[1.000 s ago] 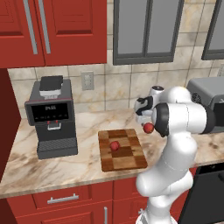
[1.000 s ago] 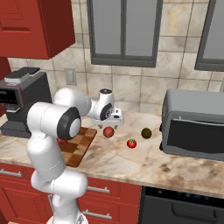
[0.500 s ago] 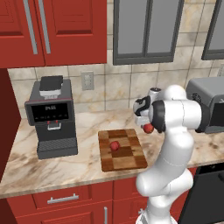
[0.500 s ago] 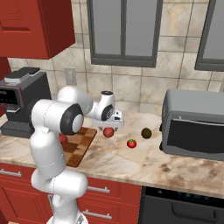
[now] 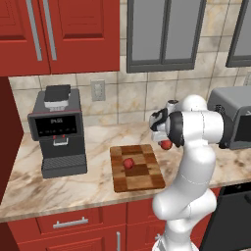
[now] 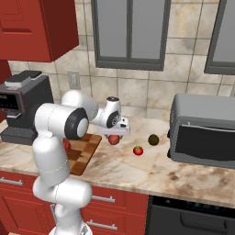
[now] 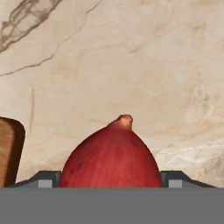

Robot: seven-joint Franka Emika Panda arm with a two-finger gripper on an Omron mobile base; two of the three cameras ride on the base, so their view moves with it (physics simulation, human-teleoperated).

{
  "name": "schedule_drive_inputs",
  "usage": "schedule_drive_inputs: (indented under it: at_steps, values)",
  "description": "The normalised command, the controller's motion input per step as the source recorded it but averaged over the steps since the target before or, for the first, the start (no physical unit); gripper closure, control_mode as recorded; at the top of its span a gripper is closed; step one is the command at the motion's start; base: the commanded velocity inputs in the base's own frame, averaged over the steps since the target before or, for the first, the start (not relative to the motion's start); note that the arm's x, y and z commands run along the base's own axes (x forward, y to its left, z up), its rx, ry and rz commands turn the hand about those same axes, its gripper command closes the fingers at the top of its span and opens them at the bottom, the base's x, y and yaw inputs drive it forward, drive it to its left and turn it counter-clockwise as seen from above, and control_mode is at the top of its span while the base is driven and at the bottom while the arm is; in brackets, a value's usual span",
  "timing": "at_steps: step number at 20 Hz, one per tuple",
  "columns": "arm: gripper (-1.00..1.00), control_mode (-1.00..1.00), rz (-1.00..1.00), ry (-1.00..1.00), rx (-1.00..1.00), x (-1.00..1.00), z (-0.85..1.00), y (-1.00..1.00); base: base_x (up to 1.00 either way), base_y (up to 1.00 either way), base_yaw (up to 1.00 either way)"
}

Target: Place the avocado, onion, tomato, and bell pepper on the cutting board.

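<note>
Hand view: red onion (image 7: 111,153) sits between the two finger tips (image 7: 48,178), pointed end up, jaws standing against both its sides — gripping the onion, marble counter (image 7: 131,65) beyond it. A corner of the cutting board (image 7: 8,148) shows at the left edge.

Right base view adds what the hand view lacks: gripper (image 6: 114,136) low over the counter with the onion (image 6: 114,139) under it, just right of the board (image 6: 85,149). Tomato (image 6: 137,150) and avocado (image 6: 153,139) lie further right, apart from each other, near the toaster oven (image 6: 202,131).

Left base view: board (image 5: 136,167) carries one plain red round item (image 5: 128,163). Coffee machine (image 5: 57,131) stands left of it.
</note>
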Motion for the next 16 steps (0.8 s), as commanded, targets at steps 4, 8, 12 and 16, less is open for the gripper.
schedule_drive_inputs:
  at_steps: [4,8,12,16]
  values:
    - [1.0,-1.0,-0.01,0.0,0.0,-0.03,0.11,0.0,0.0,0.0,0.0]
    - [1.0,-1.0,0.0,-0.03,0.03,-0.15,0.61,0.07,0.0,0.0,0.0]
    - [1.0,-1.0,0.0,-0.05,0.07,-0.29,0.79,0.18,0.0,0.0,0.0]
    - [1.0,-1.0,0.0,-0.01,0.07,-0.33,0.76,0.28,0.0,0.0,0.0]
